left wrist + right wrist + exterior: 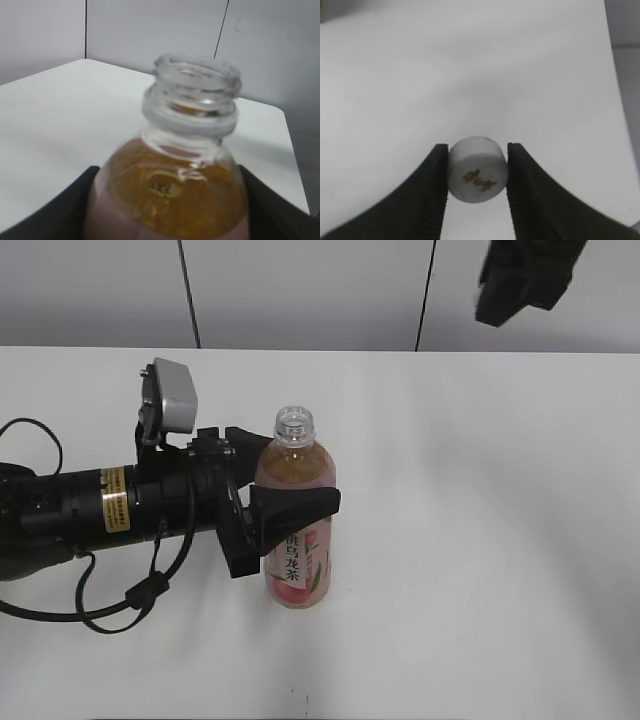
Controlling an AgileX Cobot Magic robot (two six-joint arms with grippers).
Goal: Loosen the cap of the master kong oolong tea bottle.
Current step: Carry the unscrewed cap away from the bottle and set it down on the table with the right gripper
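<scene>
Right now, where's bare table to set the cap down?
Free: the wide stretch of table right of the bottle, and the strip behind it to the wall. Crowded: left of the bottle, where the left arm's fingers clamp it. The cap sits in the right fingers.

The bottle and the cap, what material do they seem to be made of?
The bottle: clear, glossy plastic, it seems; amber tea shows through the wall, and the bare threaded neck is see-through with bright highlights. The cap: opaque white plastic with a matte look, probably; it bears a small dark printed mark.
</scene>
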